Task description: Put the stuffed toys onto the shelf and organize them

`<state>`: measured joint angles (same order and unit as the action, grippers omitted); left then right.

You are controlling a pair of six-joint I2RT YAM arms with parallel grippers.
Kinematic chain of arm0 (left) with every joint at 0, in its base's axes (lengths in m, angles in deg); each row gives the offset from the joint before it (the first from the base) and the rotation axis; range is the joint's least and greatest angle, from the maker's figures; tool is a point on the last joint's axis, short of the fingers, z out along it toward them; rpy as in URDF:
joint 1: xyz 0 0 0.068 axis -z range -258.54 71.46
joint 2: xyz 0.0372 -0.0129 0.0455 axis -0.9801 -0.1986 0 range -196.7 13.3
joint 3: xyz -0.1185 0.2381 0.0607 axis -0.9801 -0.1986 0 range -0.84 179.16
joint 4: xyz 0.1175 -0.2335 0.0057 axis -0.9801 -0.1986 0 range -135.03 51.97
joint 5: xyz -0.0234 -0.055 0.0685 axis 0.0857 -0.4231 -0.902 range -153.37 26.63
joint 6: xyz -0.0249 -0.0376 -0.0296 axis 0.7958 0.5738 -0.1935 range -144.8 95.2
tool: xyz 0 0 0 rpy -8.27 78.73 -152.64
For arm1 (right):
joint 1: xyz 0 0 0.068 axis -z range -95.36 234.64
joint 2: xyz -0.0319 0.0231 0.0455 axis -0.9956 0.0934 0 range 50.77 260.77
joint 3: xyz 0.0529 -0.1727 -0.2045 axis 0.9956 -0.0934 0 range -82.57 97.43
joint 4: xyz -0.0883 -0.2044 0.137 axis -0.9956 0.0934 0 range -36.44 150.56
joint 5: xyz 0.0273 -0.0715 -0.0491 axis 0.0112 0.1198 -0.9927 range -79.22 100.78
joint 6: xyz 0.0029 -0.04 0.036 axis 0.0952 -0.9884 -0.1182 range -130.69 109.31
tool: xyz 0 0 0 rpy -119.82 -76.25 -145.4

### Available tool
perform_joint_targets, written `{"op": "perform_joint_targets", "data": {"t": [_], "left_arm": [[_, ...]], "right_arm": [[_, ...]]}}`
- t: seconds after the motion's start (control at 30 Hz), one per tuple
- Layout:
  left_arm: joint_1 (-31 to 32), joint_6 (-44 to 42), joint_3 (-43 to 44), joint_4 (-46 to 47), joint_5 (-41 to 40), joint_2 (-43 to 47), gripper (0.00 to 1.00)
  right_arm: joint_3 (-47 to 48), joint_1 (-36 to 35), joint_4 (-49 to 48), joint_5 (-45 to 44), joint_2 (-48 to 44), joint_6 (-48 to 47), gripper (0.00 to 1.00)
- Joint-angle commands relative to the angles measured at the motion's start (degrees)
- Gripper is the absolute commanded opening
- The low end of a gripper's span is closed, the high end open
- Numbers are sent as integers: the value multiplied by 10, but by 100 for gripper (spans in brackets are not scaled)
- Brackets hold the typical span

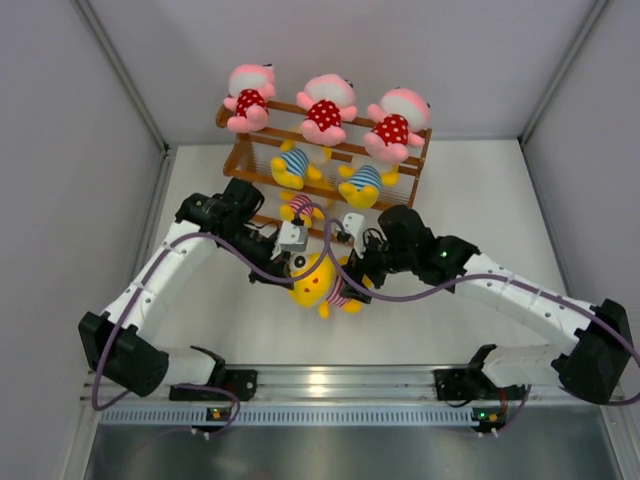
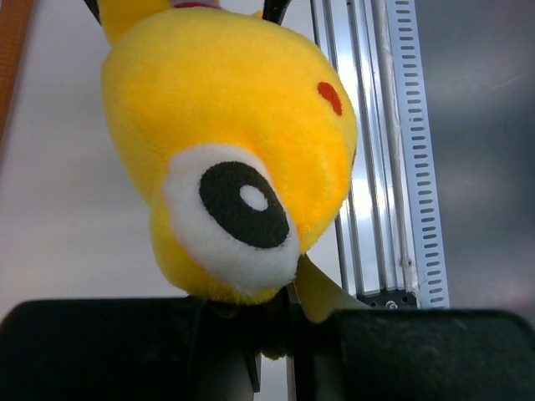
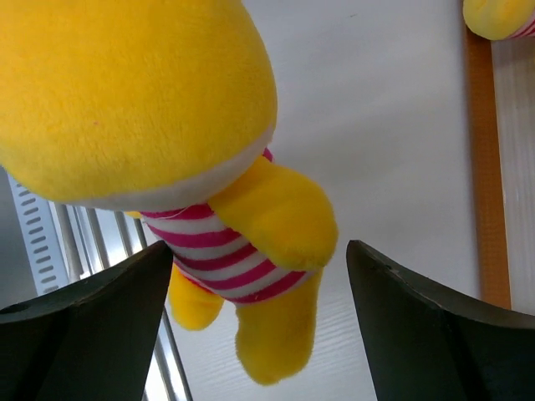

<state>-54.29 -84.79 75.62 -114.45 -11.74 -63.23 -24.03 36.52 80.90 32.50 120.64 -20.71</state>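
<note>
Here, the yellow red-striped toy (image 2: 234,142) is pinched by a small flap in the clenched left pincer (image 2: 272,322) and framed by the released right pincer (image 3: 259,251), so it should be carried ahead to the shelf (image 1: 289,106) and seated upright before release.

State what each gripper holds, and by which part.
The left gripper pinches the yellow toy by a small flap beside its head, ear or limb unclear. The right gripper stands open around its striped body.
</note>
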Motion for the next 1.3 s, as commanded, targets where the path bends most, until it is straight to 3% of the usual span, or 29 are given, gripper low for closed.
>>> {"op": "perform_joint_targets", "data": {"t": [0.0, 0.03, 0.07, 0.13, 0.17, 0.27, 0.3, 0.4, 0.53, 0.7, 0.83, 1.03, 1.07, 1.1, 1.13, 1.2, 1.27], "left_arm": [[4, -27, 15, -101, 22, 27, 0], [4, -30, 13, -100, 19, 27, 0], [4, -35, 12, -100, 19, 28, 0], [4, -33, 23, -101, 20, 10, 0], [4, -28, 30, -101, 17, 3, 0], [4, -1, 61, -100, 7, -37, 19], [4, 4, 68, -99, -6, -41, 30], [3, 25, 72, -88, -35, -44, 36], [2, 89, 59, -35, -79, -42, 28], [3, 129, 61, 6, -116, -62, 29], [3, 127, 62, 15, -116, -64, 6], [2, 122, 62, 18, -116, -77, 3], [3, 122, 63, 17, -117, -76, 6], [3, 123, 66, 17, -121, -77, 16], [3, 130, 69, 18, -123, -78, 51], [3, 139, 83, 17, -136, -85, 94], [2, 162, 98, 25, -151, -85, 98]], "right_arm": [[-3, 6, -78, 39, 24, 20, 80], [-5, 7, -93, 46, 29, 32, 72], [-9, 6, -98, 56, 42, 65, 54], [-25, 5, -125, 59, 49, 138, 34], [-37, 4, -137, 36, 46, 167, 0], [-95, -1, -183, -24, 27, 280, 0], [-108, -4, -190, -32, 20, 305, 0], [-157, -10, -220, -56, -11, 389, 0], [-199, -42, -257, -94, -62, 417, 0], [-203, -75, -240, -155, -110, 425, 0], [-216, -81, -242, -159, -120, 442, 0], [-227, -91, -239, -174, -138, 451, 0], [-231, -93, -238, -181, -144, 454, 0], [-235, -93, -237, -185, -148, 459, 0], [-242, -93, -236, -191, -150, 474, 0], [-247, -94, -229, -200, -157, 489, 0], [-256, -94, -222, -214, -168, 515, 0]]}}
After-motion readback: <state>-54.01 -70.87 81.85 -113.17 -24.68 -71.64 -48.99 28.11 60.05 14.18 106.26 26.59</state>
